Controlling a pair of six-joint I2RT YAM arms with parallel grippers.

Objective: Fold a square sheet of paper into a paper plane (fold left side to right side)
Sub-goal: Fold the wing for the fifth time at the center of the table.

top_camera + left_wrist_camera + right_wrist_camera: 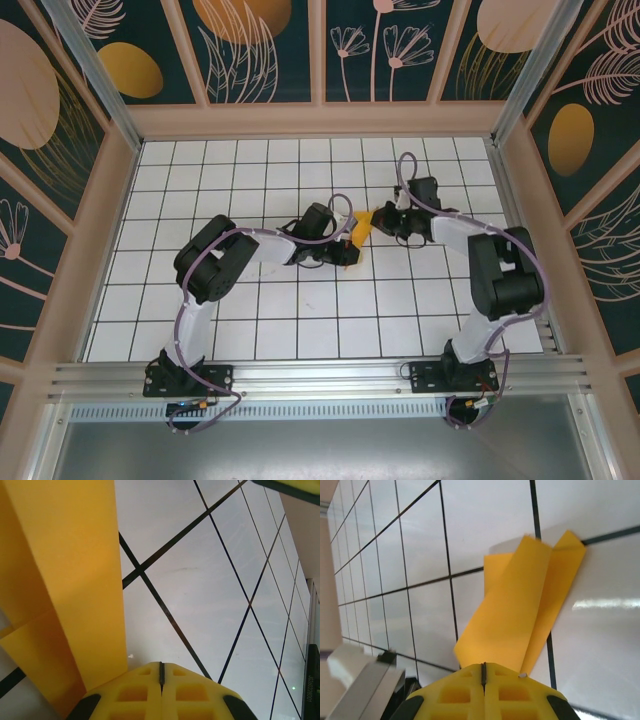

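Orange paper [520, 605] touches closed left pincer [161, 665], right pincer [483, 666].

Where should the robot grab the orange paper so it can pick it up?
Probably the raised flap of the orange paper. Pinch its free long edge, coming in low from the left side of the right wrist view. That flap looks lifted off the tiles, leaving room underneath, while the rest lies flat.
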